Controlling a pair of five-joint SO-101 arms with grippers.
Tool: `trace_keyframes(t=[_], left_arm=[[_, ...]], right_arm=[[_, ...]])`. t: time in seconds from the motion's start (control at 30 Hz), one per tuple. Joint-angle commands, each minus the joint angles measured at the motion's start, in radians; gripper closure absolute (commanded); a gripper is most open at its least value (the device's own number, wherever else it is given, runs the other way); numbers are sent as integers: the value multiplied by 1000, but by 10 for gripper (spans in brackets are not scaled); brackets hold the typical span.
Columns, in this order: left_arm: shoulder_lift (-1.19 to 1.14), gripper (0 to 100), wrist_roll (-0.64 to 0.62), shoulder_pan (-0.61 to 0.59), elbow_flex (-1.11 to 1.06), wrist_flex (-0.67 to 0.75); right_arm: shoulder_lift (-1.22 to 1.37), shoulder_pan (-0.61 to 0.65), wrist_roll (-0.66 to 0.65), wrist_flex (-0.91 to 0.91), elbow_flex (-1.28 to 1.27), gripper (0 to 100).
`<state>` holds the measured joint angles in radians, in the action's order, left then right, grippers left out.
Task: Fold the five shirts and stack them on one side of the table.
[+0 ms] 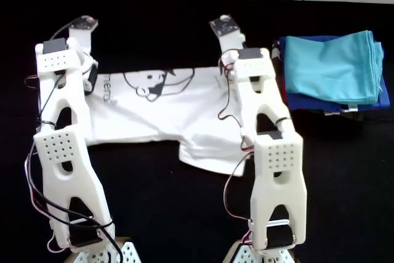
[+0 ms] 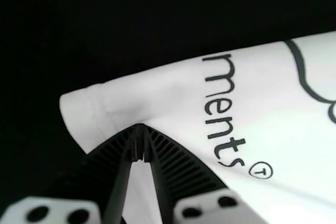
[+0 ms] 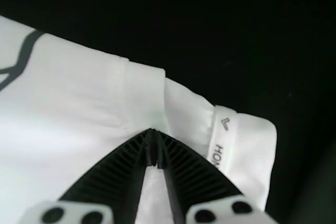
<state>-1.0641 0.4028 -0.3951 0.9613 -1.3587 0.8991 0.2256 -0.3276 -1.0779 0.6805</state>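
A white shirt [image 1: 160,115] with black print lies partly folded on the black table [image 1: 154,214], one part sticking out toward the front. My left gripper [image 1: 92,81] is at the shirt's far left corner; in the left wrist view it [image 2: 138,148] is shut, pinching the white shirt [image 2: 220,98] near the corner. My right gripper [image 1: 229,69] is at the far right corner, and in its wrist view it [image 3: 153,153] is shut on the white shirt [image 3: 68,108] by the collar label. A stack of folded shirts sits at the right, teal shirt [image 1: 335,66] on top, blue shirt [image 1: 308,101] beneath.
Both white arms stretch from bases at the front edge [image 1: 92,254] over the shirt's two sides. The folded stack fills the far right of the table. Bare black table lies in front of the white shirt and behind it.
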Motion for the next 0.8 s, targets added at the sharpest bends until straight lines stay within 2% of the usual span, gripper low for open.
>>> trace_keyframes(t=[0.0, 0.1, 0.3, 0.43, 0.57, 0.77], left_arm=[[-101, 992, -8, -27, 240, -51], [-140, 992, -8, -24, 386, -169], [-145, 992, -8, -7, 622, -402], [-117, 992, -14, -12, 644, -423], [27, 992, -15, -24, 467, -427], [412, 991, -6, -18, -130, -420]], right_arm=[[119, -12, 5, 13, 217, 992], [176, -8, 5, -62, 354, 992], [185, 13, 5, -404, 668, 992], [185, 13, 5, -559, 848, 992], [182, 13, 5, -684, 990, 992], [179, 13, 8, -688, 1033, 992]])
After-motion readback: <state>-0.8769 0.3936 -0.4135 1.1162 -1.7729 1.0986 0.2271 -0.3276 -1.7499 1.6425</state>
